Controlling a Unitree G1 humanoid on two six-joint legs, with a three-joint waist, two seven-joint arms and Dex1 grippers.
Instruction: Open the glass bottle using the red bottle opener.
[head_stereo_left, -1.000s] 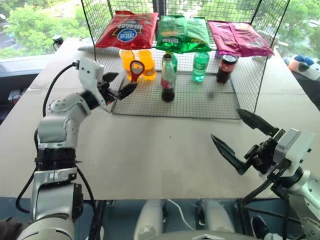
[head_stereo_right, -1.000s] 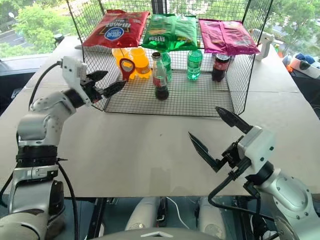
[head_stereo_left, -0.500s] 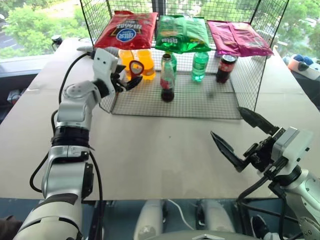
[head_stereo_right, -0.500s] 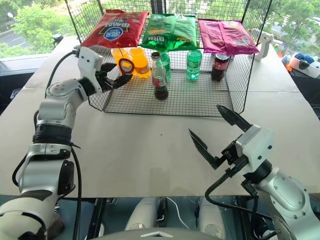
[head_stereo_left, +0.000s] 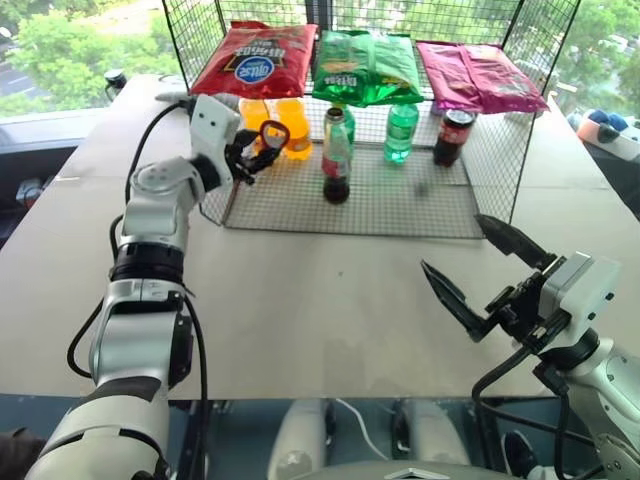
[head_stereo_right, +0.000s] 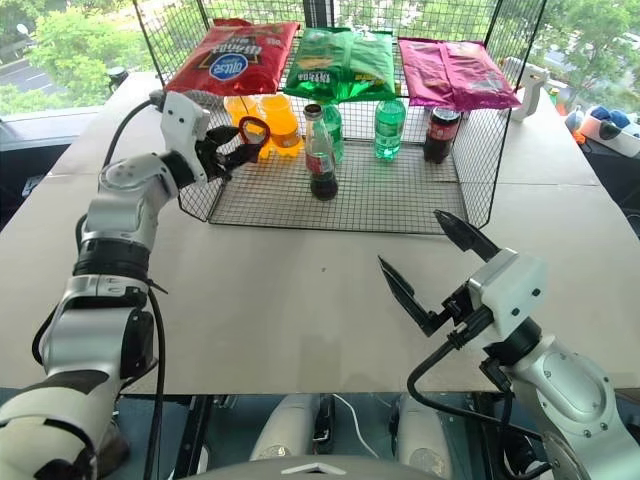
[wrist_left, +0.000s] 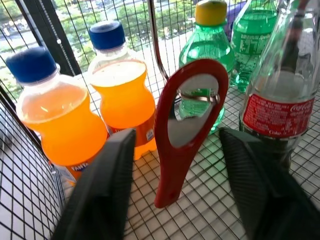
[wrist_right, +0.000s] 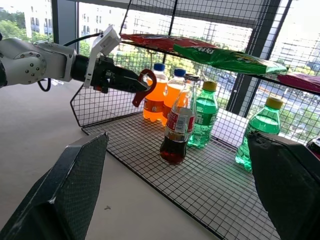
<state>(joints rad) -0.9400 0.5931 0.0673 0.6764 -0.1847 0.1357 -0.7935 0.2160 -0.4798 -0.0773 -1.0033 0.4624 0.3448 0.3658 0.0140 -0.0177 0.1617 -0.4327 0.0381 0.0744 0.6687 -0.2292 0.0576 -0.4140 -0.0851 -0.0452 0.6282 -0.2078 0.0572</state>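
The glass bottle (head_stereo_left: 336, 160) of dark cola stands upright on the wire rack's floor, near the middle front. To its left the red bottle opener (head_stereo_left: 272, 135) hangs from a wire hook, ring head up, in front of the orange bottles. My left gripper (head_stereo_left: 258, 155) reaches level into the rack. In the left wrist view its fingers (wrist_left: 102, 192) flank the red bottle opener (wrist_left: 185, 130) with a gap on each side, so it is open. My right gripper (head_stereo_left: 452, 245) hangs open over the near table, well short of the rack, with nothing between its fingers.
The wire rack (head_stereo_left: 400, 205) also holds two orange bottles (head_stereo_left: 285, 118), green plastic bottles (head_stereo_left: 400, 130) and a dark plastic cola bottle (head_stereo_left: 452, 135). Three chip bags (head_stereo_left: 365, 65) lie on its upper shelf. The beige table (head_stereo_left: 300, 300) stretches in front of it.
My left arm has reached forward into the rack, and its fingers have narrowed around the opener. The right arm has stayed still.
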